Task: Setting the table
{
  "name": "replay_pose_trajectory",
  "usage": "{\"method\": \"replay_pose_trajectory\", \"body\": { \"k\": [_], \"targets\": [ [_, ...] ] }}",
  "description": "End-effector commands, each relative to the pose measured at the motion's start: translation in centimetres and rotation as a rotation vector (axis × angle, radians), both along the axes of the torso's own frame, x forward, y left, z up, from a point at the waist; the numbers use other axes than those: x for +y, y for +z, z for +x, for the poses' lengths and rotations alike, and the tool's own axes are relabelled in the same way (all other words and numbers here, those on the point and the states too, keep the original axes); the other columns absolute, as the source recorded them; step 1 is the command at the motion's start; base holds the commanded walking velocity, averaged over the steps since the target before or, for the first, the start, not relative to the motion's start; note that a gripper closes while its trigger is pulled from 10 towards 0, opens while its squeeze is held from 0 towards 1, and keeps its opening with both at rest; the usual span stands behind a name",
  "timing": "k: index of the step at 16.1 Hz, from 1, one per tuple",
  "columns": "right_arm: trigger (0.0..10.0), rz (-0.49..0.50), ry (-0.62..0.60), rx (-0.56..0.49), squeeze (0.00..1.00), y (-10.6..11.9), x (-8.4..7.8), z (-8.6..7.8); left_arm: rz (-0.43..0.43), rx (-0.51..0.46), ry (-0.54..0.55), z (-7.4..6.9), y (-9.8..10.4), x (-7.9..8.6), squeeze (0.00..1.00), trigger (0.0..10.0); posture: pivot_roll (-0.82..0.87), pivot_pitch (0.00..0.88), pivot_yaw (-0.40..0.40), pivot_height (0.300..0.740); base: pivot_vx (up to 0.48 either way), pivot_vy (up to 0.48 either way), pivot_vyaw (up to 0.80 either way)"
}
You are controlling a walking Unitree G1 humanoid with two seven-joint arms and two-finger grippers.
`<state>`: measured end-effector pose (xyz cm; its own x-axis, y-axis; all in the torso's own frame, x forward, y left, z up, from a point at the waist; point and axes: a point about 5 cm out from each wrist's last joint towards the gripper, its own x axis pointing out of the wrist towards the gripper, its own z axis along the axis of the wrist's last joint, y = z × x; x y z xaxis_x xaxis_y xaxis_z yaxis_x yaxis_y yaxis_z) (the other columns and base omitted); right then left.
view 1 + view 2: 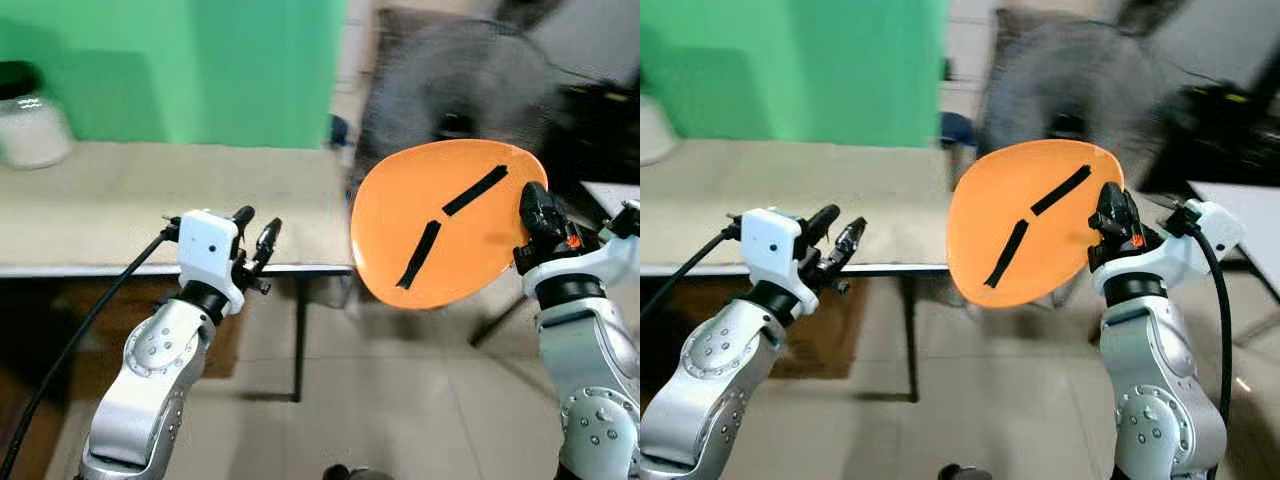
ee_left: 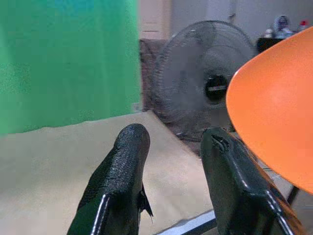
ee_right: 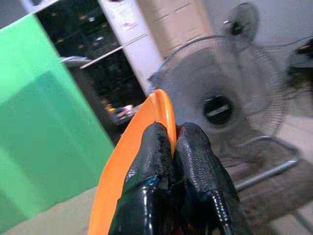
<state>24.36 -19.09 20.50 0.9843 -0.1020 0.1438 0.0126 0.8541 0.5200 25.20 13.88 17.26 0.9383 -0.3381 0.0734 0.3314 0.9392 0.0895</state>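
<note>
Orange plate (image 1: 440,225), marked with two black strips, hangs in the air to the right of the beige surface (image 1: 120,215), so the setting looks barely begun: the plate has yet to be laid down. From the head views, the right pincer (image 1: 535,225) grips the plate's right rim, while the left pincer (image 1: 256,238) hovers over the near edge of the surface, holding nothing. A jar (image 1: 30,120) stands far left. Along the left wrist, the two fingers (image 2: 120,181) stand apart, the plate beside them. Along the right wrist, the fingers (image 3: 156,166) are clamped on the plate's edge, a fan (image 3: 225,103) beyond.
</note>
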Motion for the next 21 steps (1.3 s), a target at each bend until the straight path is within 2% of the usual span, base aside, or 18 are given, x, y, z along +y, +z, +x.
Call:
{"method": "replay_pose_trajectory", "body": {
  "k": [1,6,11,18,21],
  "targets": [
    [10.0,0.005,0.001,-0.068,0.00,1.5,-0.1,-0.3,-0.008,-0.010,0.006,0.2,0.2,-0.1,0.00,10.0,0.02,0.000,-0.082,0.740,0.000,0.000,-0.80],
    [10.0,0.055,0.019,-0.055,0.00,1.5,0.0,0.3,-0.047,-0.017,0.023,0.5,0.7,-0.1,0.00,10.0,0.03,0.000,-0.109,0.740,0.000,0.000,-0.80],
    [10.0,-0.011,0.066,-0.048,0.00,1.8,1.1,0.4,-0.032,0.011,0.020,0.7,0.2,-0.7,0.00,10.0,0.01,0.000,-0.120,0.740,0.000,0.000,-0.80],
    [10.0,-0.022,0.059,-0.034,0.00,1.6,1.3,0.3,-0.016,-0.013,0.017,1.0,0.5,-0.8,0.00,10.0,0.01,0.000,-0.109,0.740,0.000,0.000,-0.80],
    [10.0,-0.032,0.043,-0.028,0.00,1.5,1.2,0.2,-0.009,-0.016,0.011,1.1,0.5,-1.2,0.00,10.0,0.00,0.000,-0.104,0.740,0.000,-0.402,-0.80]
  ]
}}
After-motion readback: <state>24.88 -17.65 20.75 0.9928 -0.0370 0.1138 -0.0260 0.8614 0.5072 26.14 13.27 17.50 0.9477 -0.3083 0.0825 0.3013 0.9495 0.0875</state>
